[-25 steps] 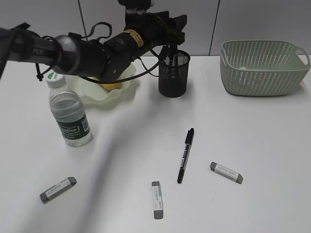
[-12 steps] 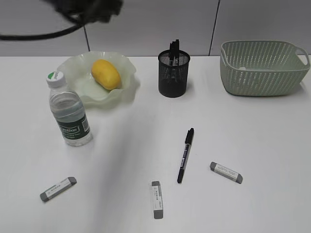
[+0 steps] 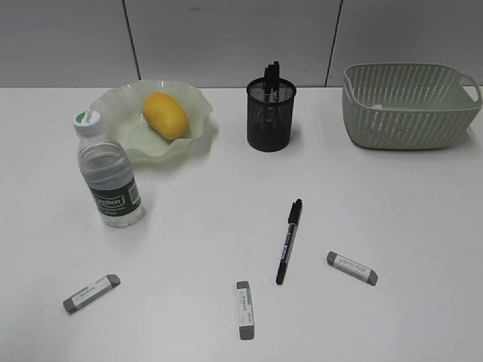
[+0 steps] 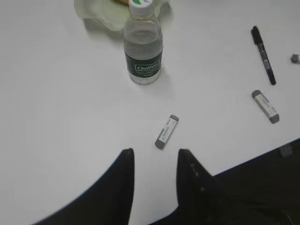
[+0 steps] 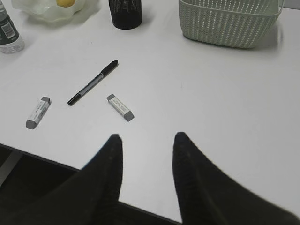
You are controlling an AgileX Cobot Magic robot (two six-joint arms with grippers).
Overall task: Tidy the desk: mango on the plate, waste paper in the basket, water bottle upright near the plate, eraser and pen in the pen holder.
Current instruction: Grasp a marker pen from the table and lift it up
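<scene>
The mango (image 3: 165, 115) lies in the green plate (image 3: 113, 102) at the back left of the desk (image 3: 204, 219). The water bottle (image 3: 109, 177) stands upright in front of the plate. The black pen holder (image 3: 271, 121) holds pens. A black pen (image 3: 288, 241) and three grey erasers (image 3: 91, 292) (image 3: 244, 309) (image 3: 352, 268) lie on the desk. The basket (image 3: 407, 109) stands at the back right. No waste paper shows. My left gripper (image 4: 154, 152) is open and empty, above an eraser (image 4: 167, 131). My right gripper (image 5: 146, 137) is open and empty, near the desk's front edge.
Neither arm shows in the exterior view. The left wrist view shows the bottle (image 4: 143, 47), the pen (image 4: 263, 55) and a second eraser (image 4: 266, 106). The right wrist view shows the pen (image 5: 93, 83), two erasers (image 5: 120, 107) (image 5: 38, 112) and the basket (image 5: 229, 21).
The left arm, over the pen holder a second ago, has pulled away up and left out of the exterior view, uncovering the mango and plate. The desk objects have not moved.
</scene>
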